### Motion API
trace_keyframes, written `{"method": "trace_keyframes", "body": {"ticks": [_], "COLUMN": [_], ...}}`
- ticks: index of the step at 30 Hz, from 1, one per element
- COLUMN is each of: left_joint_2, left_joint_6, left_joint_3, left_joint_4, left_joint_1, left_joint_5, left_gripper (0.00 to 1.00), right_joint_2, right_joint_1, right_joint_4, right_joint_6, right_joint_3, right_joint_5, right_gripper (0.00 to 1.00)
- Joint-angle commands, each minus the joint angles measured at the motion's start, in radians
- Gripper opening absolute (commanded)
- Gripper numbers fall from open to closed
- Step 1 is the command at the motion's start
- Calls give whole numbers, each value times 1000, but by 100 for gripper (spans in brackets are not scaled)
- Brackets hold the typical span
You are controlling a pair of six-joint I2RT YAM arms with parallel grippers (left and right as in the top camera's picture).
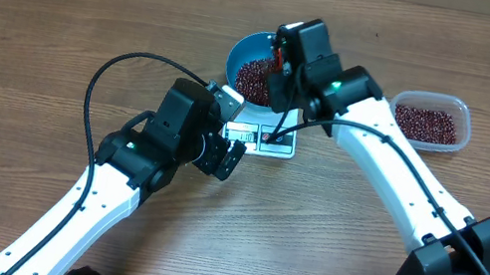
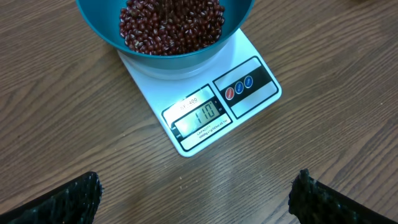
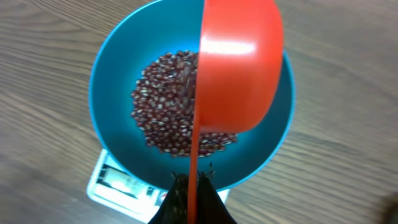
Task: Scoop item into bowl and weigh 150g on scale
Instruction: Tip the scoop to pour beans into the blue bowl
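1. The right gripper [image 3: 191, 198] is clamping fully shut on the thin handle of an orange-red round plastic scoop [image 3: 239, 68]. It is holding the scoop tipped on its side above the round deep blue bowl [image 3: 109, 81].
2. Small dark red-brown beans [image 3: 163, 112] are lying in a loose heap in the bottom of the bowl. More are sitting in a clear rectangular plastic container [image 1: 467, 124], well apart from the bowl on the right arm's side.
3. The bowl is sitting on the small flat white rectangular scale [image 2: 186, 84], whose display [image 2: 202, 115] is showing 110.
4. The left gripper [image 2: 196, 202] is hovering over the brown wooden worktop [image 1: 40, 41] just in front of the scale. Its jaws are spread wide and gripping nothing.
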Motion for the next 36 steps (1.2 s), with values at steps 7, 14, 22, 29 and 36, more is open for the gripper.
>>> {"method": "trace_keyframes", "body": {"ticks": [7, 14, 22, 29, 36], "left_joint_2": [5, 5, 5, 5, 5], "left_joint_6": [4, 4, 4, 4, 4], "left_joint_3": [-3, -3, -3, -3, -3], "left_joint_4": [2, 2, -2, -2, -1], "left_joint_1": [5, 5, 5, 5, 5], "left_joint_5": [-6, -6, -6, -6, -6], "left_gripper": [100, 100, 100, 100, 100], "right_joint_2": [-5, -5, -12, -84, -186], "right_joint_1": [75, 75, 56, -43, -225], "right_joint_4": [6, 5, 5, -8, -101], "right_joint_6": [-66, -65, -61, -61, -61], "right_joint_3": [32, 32, 34, 49, 52], "right_joint_5": [276, 275, 188, 37, -21], "right_gripper": [4, 4, 4, 4, 4]}}
